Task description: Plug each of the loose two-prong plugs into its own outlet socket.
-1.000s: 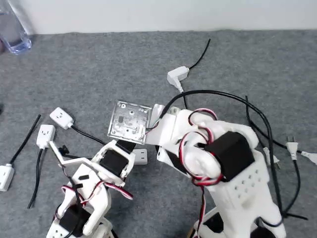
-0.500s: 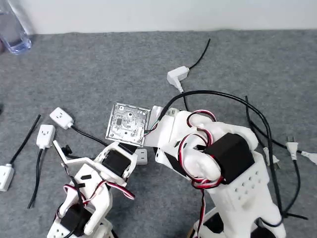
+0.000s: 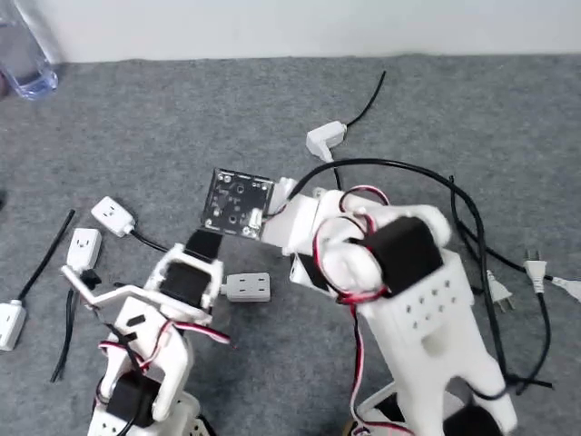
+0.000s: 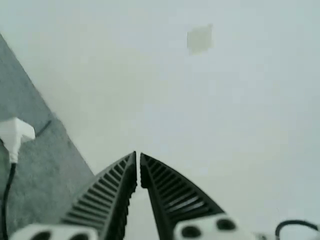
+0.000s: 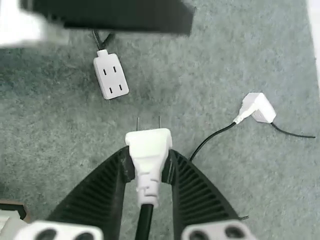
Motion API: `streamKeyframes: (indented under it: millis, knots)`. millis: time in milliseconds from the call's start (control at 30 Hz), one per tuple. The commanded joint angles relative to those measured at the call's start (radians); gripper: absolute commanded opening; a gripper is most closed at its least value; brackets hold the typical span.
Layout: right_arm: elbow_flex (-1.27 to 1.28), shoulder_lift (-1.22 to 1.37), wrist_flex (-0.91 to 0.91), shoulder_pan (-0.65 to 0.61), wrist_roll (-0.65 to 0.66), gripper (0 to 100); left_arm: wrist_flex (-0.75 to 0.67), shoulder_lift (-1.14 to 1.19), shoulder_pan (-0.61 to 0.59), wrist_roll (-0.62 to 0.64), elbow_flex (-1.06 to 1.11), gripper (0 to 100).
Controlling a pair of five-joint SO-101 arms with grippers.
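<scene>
White two-prong plug [image 5: 148, 140] on a black cord sits clamped in the right gripper [image 5: 148, 156], prongs pointing out over the grey carpeted bench [image 5: 55, 130]; a white outlet socket block [image 5: 111, 76] lies on the bench beyond the prongs, apart from them; an angled white plug [image 5: 258, 107] lies farther off; the left gripper [image 4: 138, 161] is raised toward a pale wall [image 4: 225, 100], its fingers together and holding nothing.

The plug [image 5: 148, 145] and outlet socket [image 5: 111, 76] are white, the cord [image 5: 145, 222] black, the right end effector [image 5: 148, 156] ribbed black, the tabletop [image 5: 225, 60] speckled grey.
</scene>
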Motion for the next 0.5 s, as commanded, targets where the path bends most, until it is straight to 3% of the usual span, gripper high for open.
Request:
streamKeyframes:
  millis: [0, 233, 467]
  knots:
    - [-0.058, 0.065, 0.038, 0.033, 0.020, 0.8, 0.086, -0.014, -0.101, -0.057, -0.018, 2]
    - [-0.091, 0.257, 0.038, 0.033, 0.035, 0.8, 0.497, -0.014, -0.273, -0.404, 0.027, 2]
    - [-0.152, 0.450, 0.039, 0.031, 0.037, 0.8, 0.689, -0.014, -0.580, -0.663, 0.027, 1]
